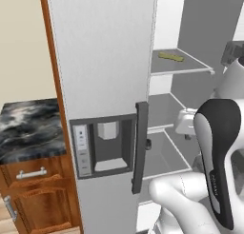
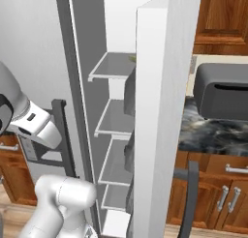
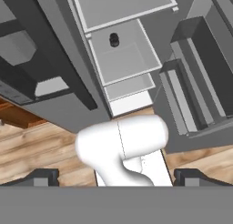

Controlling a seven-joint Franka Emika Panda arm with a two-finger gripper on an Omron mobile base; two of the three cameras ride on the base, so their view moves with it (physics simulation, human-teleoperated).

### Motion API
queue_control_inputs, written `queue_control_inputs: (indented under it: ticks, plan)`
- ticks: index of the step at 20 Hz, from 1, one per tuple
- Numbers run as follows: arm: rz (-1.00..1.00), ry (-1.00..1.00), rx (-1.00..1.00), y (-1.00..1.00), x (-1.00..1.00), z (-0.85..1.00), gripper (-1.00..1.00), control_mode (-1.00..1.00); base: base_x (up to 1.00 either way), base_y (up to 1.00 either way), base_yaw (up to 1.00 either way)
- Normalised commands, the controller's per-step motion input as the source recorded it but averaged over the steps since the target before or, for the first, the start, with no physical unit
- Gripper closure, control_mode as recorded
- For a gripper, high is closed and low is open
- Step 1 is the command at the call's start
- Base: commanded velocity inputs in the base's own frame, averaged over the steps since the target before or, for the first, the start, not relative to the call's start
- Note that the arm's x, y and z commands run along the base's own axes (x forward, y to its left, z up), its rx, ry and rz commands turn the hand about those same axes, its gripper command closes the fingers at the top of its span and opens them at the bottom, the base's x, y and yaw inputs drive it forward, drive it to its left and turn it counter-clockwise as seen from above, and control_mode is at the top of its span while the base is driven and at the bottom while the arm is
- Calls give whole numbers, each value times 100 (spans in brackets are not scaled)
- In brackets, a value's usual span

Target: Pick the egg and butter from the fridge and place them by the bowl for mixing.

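Fridge (image 1: 102,62) standing open, its right compartment showing grey shelves (image 1: 178,66), the closed left door carrying a recessed dispenser panel (image 1: 102,145) and a dark vertical handle (image 1: 139,145). Butter (image 1: 171,56) lying flat on the upper shelf, toward the back, well above the arm. End effector (image 3: 116,176) pointing down over the wood floor (image 3: 41,148) in front of the fridge, fingertips (image 3: 43,176) set far apart at the bottom corners of the hand view, wide open and holding nothing. Seen in the hand view too: lower fridge shelves, with a small dark round object (image 3: 113,39) resting on one of them, kind impossible to tell. Right of the open door, in the right base view, a marbled dark table (image 2: 213,130) bearing a dark toaster (image 2: 223,91), with wooden cabinets (image 2: 218,196) beneath. Left of the fridge, in the left base view, another stretch of marbled table (image 1: 28,128) over wooden drawers (image 1: 33,180).
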Motion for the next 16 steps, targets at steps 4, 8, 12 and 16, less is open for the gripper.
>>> queue_control_inputs:
  ticks: [4,8,12,16]
  plan:
    - [0,0,0,0,0,0,-100,100,22,-9,-21]
    - [0,0,0,0,0,0,-100,100,23,-6,-14]
    - [0,0,0,0,0,0,-100,100,0,0,0]
    - [0,0,0,0,0,0,-100,100,0,0,0]
